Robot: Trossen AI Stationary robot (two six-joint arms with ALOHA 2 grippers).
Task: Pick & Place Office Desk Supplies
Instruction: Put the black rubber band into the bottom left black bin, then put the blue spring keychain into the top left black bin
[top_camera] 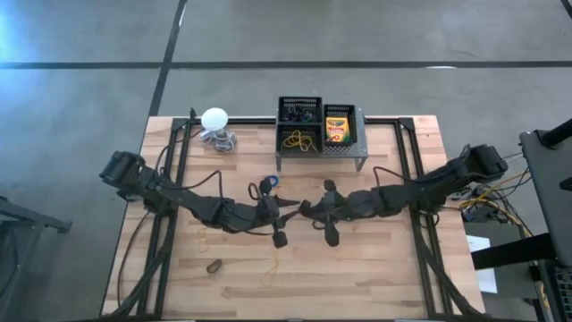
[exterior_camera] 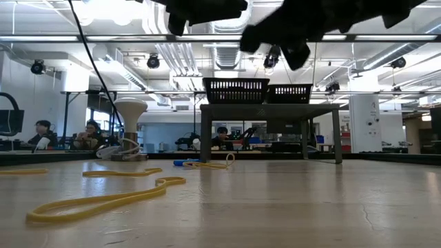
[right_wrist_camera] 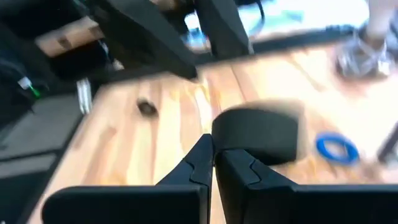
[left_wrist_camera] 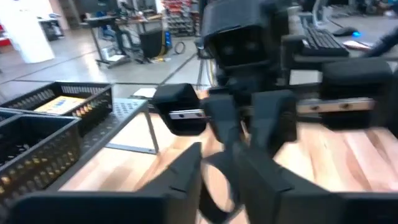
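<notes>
Seen from above, both arms reach in to the middle of the counter [top_camera: 375, 268], and the left gripper [top_camera: 284, 213] and right gripper [top_camera: 315, 213] nearly meet tip to tip there.

In its own wrist view the right gripper [right_wrist_camera: 212, 163] has its fingers pressed together, with a dark loop held between them. The left gripper [left_wrist_camera: 214, 180] shows a gap between its fingers with the same dark loop [left_wrist_camera: 211, 202] in that gap, just in front of the other arm's fingers.

From the meeting point of the two grippers, the blue rubber band [top_camera: 270, 182] lies close by at about 10 o'clock, flat on the counter. A yellow rubber band [top_camera: 273, 268] lies at 6 o'clock, nearer the front edge, and a dark brown rubber band [top_camera: 214, 266] sits at about 8 o'clock, well apart from both grippers.

At 12 o'clock, at the far side, the grey perforated stand [top_camera: 344, 150] carries the black mesh bins [top_camera: 299, 112]. One bin holds the crayon box [top_camera: 336, 128]; another holds a yellow band [top_camera: 298, 139]. The white ball with coiled cord [top_camera: 214, 121] stands at 11 o'clock, beside the stand.
</notes>
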